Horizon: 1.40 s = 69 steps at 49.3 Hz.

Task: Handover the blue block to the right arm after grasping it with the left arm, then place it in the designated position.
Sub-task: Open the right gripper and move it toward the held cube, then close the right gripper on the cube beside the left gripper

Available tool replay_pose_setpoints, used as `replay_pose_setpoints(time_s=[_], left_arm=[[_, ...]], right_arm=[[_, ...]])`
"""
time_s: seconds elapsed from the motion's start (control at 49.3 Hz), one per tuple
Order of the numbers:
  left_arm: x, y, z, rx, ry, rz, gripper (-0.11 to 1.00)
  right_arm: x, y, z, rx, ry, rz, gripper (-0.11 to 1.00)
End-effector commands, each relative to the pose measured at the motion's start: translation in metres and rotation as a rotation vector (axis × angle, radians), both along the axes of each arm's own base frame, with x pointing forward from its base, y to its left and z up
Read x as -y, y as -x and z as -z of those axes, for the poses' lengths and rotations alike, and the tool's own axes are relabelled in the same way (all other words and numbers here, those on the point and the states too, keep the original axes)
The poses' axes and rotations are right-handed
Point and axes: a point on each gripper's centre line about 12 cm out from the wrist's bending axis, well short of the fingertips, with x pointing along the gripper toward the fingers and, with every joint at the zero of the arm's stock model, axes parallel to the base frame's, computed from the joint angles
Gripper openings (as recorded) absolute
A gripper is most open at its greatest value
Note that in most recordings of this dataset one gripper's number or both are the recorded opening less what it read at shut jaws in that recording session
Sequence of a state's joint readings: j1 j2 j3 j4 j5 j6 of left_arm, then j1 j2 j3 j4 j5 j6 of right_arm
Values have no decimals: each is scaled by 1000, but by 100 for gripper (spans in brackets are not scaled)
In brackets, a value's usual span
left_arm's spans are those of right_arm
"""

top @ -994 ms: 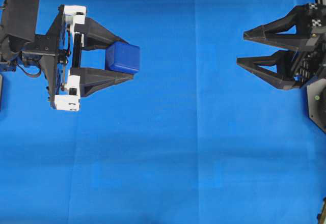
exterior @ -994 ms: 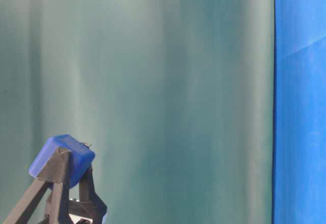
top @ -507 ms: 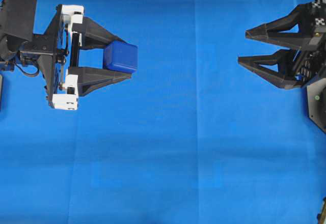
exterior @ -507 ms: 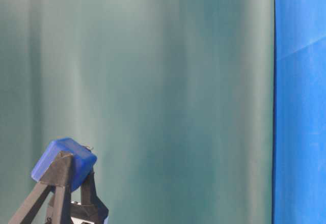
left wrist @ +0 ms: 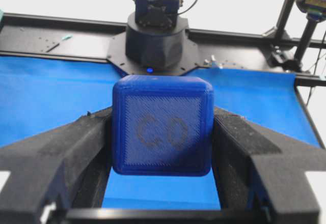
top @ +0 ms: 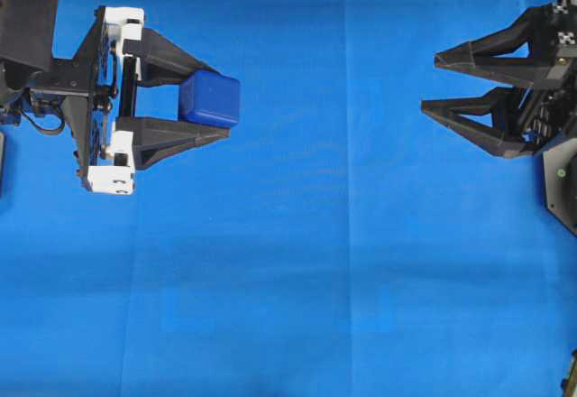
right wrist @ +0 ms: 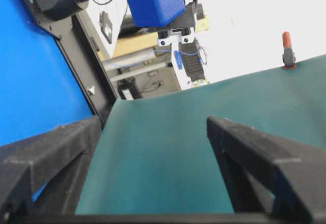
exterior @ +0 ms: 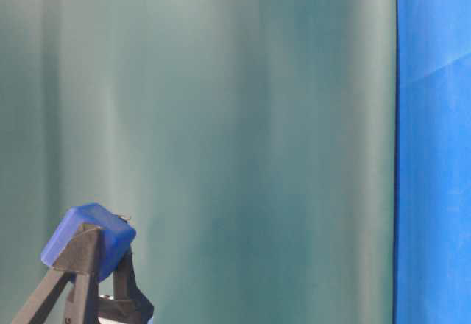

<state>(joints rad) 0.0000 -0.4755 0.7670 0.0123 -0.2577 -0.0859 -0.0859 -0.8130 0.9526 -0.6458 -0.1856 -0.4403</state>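
- At the far left of the overhead view we find the left arm's black two-pronged gripper with white corner blocks, its prongs pointing toward the middle of the scene.
- Between those prongs sits the small dark-blue cube with rounded edges, the blue block; the left gripper is clenched on it, one prong pressed against each of two opposite faces, as the left wrist view confirms.
- We judge the block to be lifted clear of the blue cloth covering the table: in the table-level view it rides at the prong tips with only the teal backdrop behind it.
- The middle of the cloth lies between the two grippers, which stand well apart.
- At the far right we see the right arm's black two-pronged gripper, prongs spread wide and grasping nothing, facing the left gripper.
- From the right wrist view the block appears near the top of the frame, well off the gap between the right prongs, so we judge the two grippers not yet aligned.
- Step in hand: grasping is done; the handover is not yet begun.
- The next move calls for bringing the block between the open right prongs, on faces the left prongs leave free.
- No marking of the designated position is visible to us.
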Motion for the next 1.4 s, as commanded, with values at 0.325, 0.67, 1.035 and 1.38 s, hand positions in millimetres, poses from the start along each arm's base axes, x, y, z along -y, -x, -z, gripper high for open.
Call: replay_pose_setpoints(time_s=[0.325, 0.67, 1.035, 1.38], left_arm=[[0, 7, -16, 52, 2, -1, 49], [0, 7, -16, 52, 2, -1, 49], [-1, 7, -16, 51, 5, -2, 49], [-1, 7, -16, 51, 4, -3, 49]], right_arm=[[0, -13, -11, 10, -1, -6, 95], [2, -73, -23, -3, 55, -35, 95], [4, -139, -25, 0, 117, -68, 95], [-1, -178, -28, 5, 120, -86, 95]])
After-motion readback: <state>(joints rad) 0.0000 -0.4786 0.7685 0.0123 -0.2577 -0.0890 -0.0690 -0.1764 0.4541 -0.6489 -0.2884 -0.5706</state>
